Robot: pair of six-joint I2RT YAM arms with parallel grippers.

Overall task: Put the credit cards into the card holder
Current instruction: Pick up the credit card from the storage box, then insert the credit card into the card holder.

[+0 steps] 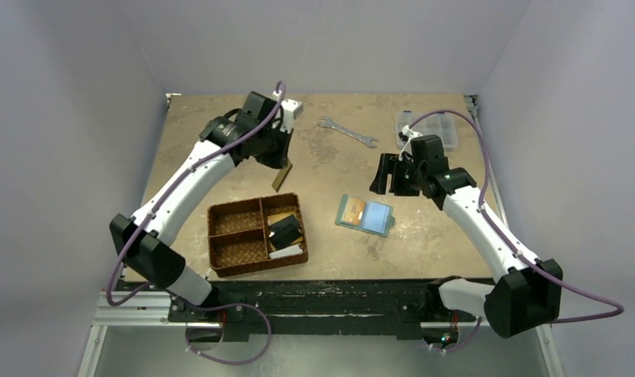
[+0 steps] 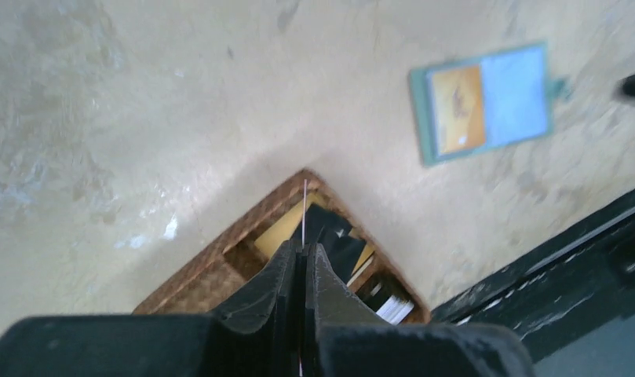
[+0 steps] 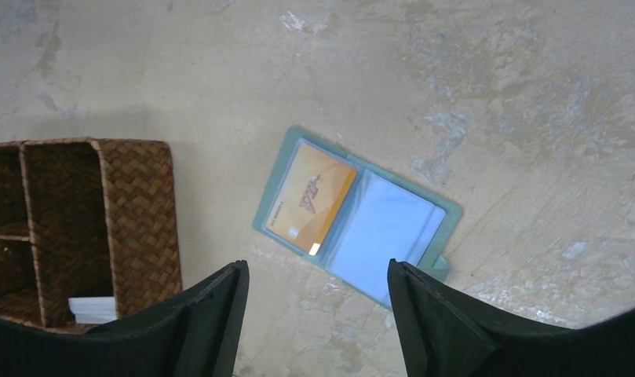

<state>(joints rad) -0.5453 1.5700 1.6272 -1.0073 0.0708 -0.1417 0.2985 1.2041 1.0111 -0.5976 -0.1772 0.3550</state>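
The card holder lies open on the table, grey-green with blue-grey pockets. An orange-yellow credit card sits in its left pocket. My left gripper is shut on a thin card that hangs below it, above the table behind the basket. In the left wrist view that card shows edge-on between the fingers. My right gripper is open and empty, raised to the right of the holder. The holder lies just beyond its fingertips.
A brown woven three-compartment basket stands front left and holds black cards and a white one. A wrench lies at the back middle. A clear compartment box stands at the back right.
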